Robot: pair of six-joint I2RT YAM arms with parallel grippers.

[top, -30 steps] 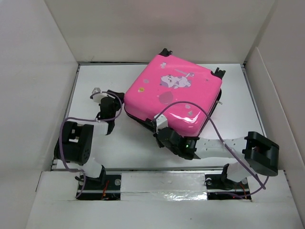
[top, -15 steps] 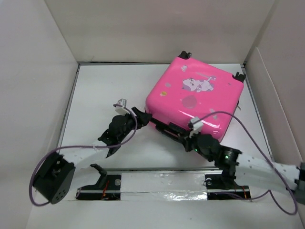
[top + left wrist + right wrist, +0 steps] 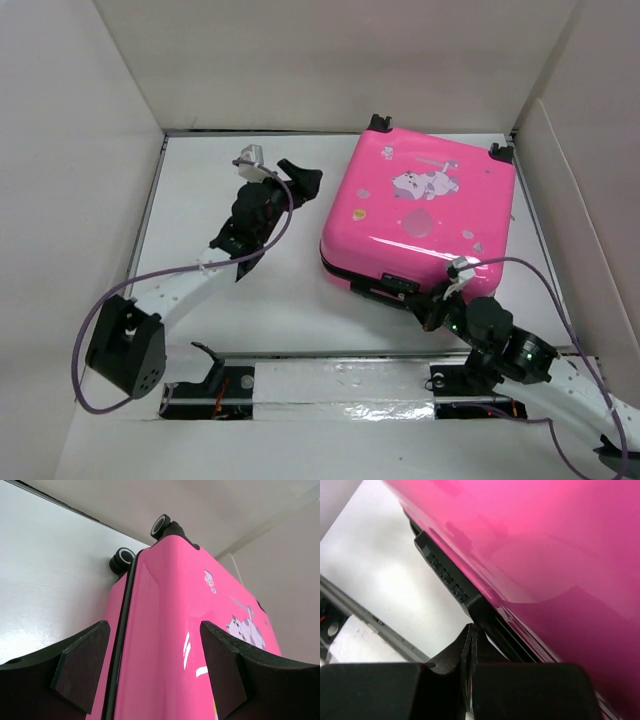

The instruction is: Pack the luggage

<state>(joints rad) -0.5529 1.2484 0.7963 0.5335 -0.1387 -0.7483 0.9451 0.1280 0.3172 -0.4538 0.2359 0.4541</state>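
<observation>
The luggage [image 3: 420, 215] is a glossy hot-pink hard-shell suitcase, lying flat and closed at the back right of the table, with a white cartoon animal print on top. Its black wheels [image 3: 162, 526] point toward the back wall. My left gripper [image 3: 303, 178] is open, just left of the case's left edge; in the left wrist view its fingers [image 3: 80, 665] frame that pink edge [image 3: 165, 630] without touching it. My right gripper [image 3: 418, 300] is shut, its tips [image 3: 472, 630] pressed against the black handle [image 3: 447, 577] on the case's near side.
White walls enclose the table [image 3: 230, 290] on the left, back and right. A metal rail [image 3: 340, 370] runs along the near edge by the arm bases. The case's far corner wheels [image 3: 378, 122] sit close to the back wall.
The luggage has slid to the right and turned. My left arm has reached forward beside it with wider jaws. My right arm has swung right, still shut at the near side.
</observation>
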